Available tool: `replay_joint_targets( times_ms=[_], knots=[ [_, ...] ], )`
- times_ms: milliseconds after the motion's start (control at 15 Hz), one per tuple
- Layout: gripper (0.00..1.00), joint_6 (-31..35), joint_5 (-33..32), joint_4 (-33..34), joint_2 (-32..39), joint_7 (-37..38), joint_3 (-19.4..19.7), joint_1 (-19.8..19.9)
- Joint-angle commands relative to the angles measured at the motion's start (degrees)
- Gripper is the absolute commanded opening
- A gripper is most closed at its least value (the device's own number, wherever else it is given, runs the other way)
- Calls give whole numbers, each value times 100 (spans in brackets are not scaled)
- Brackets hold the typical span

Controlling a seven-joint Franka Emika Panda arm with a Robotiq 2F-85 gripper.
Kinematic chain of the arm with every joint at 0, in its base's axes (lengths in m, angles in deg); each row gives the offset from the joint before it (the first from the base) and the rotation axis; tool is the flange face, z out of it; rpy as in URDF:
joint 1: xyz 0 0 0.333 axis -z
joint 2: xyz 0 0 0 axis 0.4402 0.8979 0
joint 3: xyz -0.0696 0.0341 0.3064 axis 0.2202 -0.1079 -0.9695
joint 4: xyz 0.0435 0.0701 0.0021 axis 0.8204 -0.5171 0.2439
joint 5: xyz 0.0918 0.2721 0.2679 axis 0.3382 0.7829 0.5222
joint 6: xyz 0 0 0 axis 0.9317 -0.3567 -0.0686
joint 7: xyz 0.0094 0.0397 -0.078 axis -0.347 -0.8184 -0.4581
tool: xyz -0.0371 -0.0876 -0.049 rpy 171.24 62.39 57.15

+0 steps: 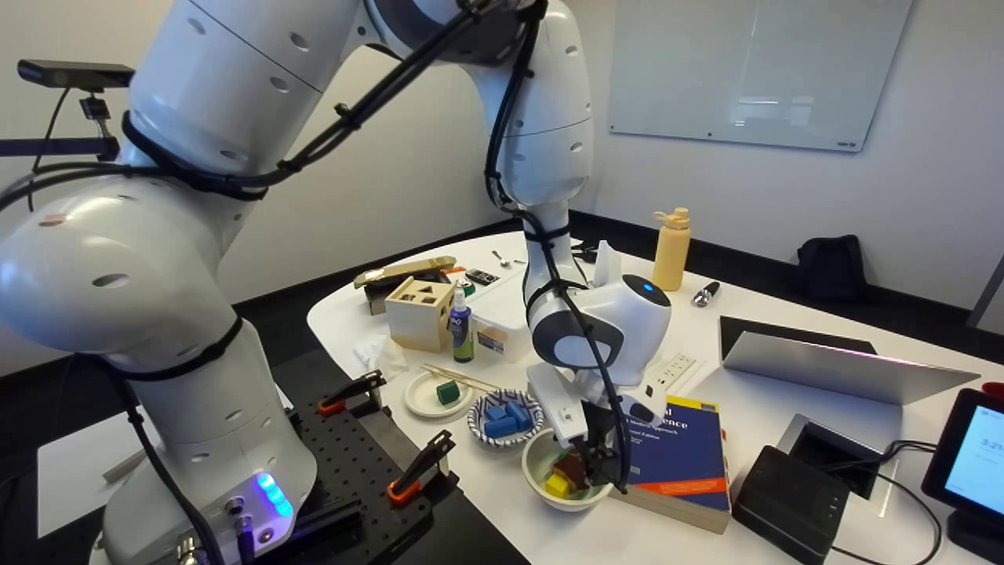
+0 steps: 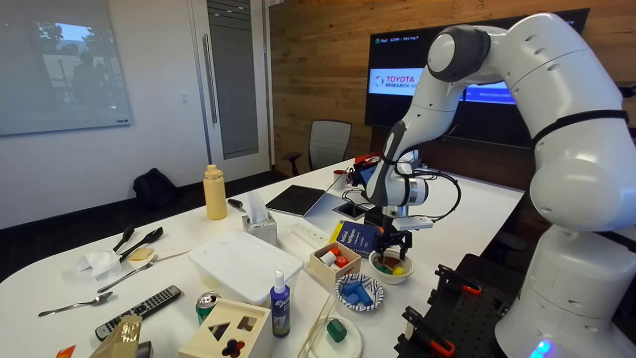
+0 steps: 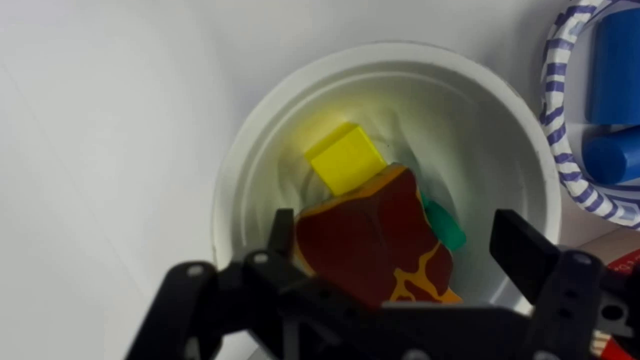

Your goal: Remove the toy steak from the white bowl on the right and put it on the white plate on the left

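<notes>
While agape, claw (image 3: pixel 396 224) low at white bowl (image 3: pixel 470 125)

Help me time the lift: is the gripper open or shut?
Open: the wrist view shows the gripper with fingers wide apart, the white bowl visible between the toy steak and one finger.

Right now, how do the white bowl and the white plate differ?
The white bowl is deep; the white plate is shallow. The bowl holds the toy steak, a yellow block and a green piece; the plate, one dark green block. Both are round and white.
</notes>
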Motion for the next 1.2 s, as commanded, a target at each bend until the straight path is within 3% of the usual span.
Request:
replay_joint_targets(
  times_ms=[0, 1133],
  knots=[
    [100, -132, -219, -33, -120, 145, 149, -27],
    [100, 14, -328, 113, 171, 183, 118, -84]
  ],
)
